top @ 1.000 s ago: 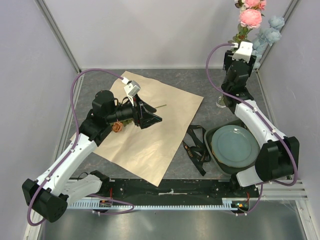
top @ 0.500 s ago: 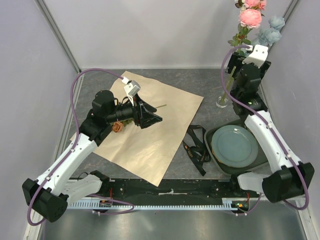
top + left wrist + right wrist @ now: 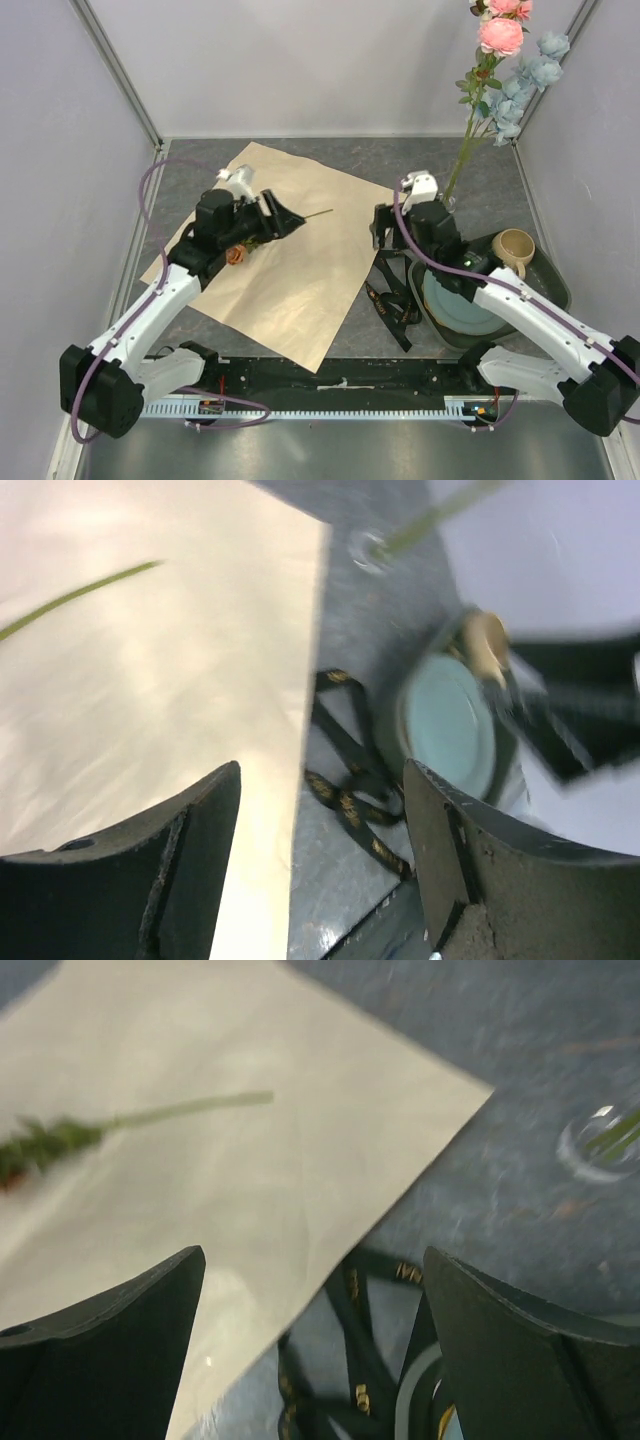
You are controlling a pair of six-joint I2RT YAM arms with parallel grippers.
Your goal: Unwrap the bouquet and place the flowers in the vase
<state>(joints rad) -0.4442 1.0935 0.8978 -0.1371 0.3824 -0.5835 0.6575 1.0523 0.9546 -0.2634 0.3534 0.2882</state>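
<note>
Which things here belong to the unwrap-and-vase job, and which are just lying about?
Job: tan kraft paper sheet; black gold-lettered ribbon; rust-orange rose; clear glass vase; pink and pale blue flowers.
Lying about: round teal plate; beige handled mug; dark green tray.

The paper point(image 3: 300, 270) lies left of centre, one flower point(image 3: 236, 254) on it. Right of it lies the ribbon point(image 3: 392, 298), then the tray point(image 3: 550, 280) holding plate point(image 3: 447, 305) and mug point(image 3: 513, 248). Behind, the vase point(image 3: 598, 1142) holds flowers point(image 3: 503, 60).

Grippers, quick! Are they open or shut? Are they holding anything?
Left gripper: open, holding nothing.
Right gripper: open, holding nothing.
</note>
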